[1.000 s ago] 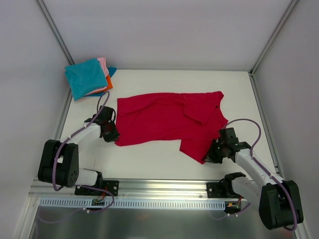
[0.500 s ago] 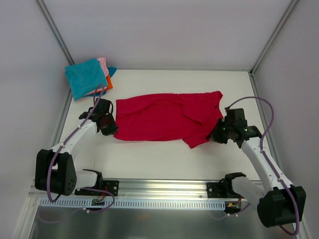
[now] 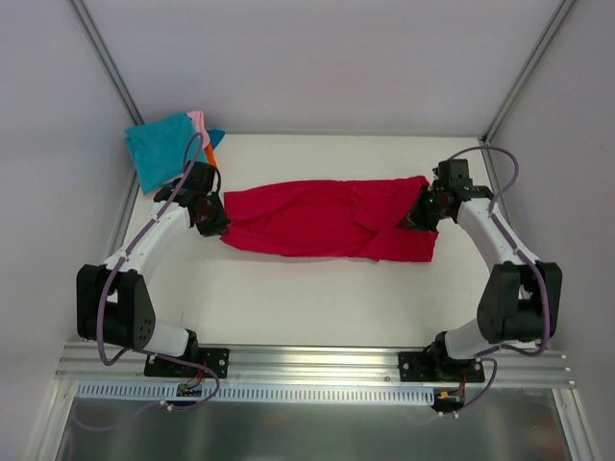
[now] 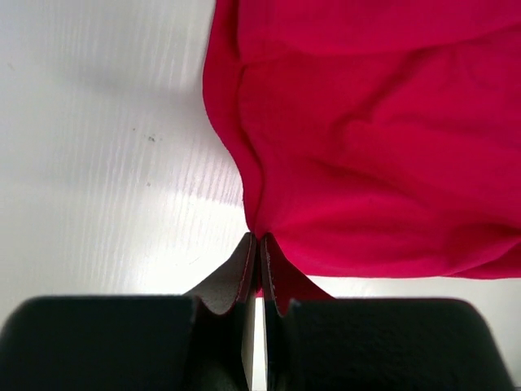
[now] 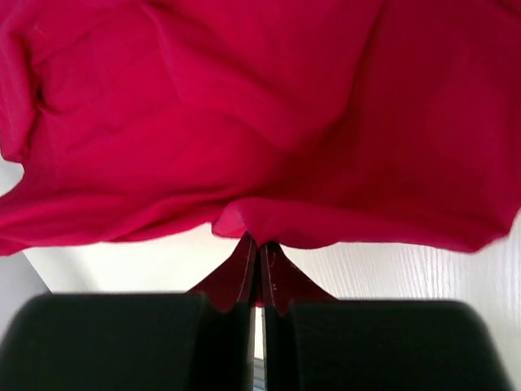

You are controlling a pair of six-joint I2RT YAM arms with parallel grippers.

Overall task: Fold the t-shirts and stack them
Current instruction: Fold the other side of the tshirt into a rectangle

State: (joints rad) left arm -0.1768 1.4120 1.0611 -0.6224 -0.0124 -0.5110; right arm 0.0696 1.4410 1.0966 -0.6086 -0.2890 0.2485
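The large red t-shirt [image 3: 322, 219] lies across the middle of the white table, folded lengthwise into a long band. My left gripper [image 3: 217, 225] is shut on its left edge, and the cloth [image 4: 366, 147] fans out from the closed tips [image 4: 258, 241] in the left wrist view. My right gripper [image 3: 420, 213] is shut on the shirt's right end; in the right wrist view the cloth [image 5: 244, 106] hangs from the closed tips [image 5: 259, 244]. A pile of folded shirts, teal [image 3: 163, 149] on top with pink, orange and blue edges showing, sits at the far left corner.
The table [image 3: 307, 298] is boxed in by grey walls with metal frame posts [image 3: 106, 58] at the back corners. The arm bases and a metal rail [image 3: 307, 370] run along the near edge.
Both grippers have carried the shirt's near edge away from me toward the back. The shirt has gone from spread wide to a narrow folded band. The pile has not moved.
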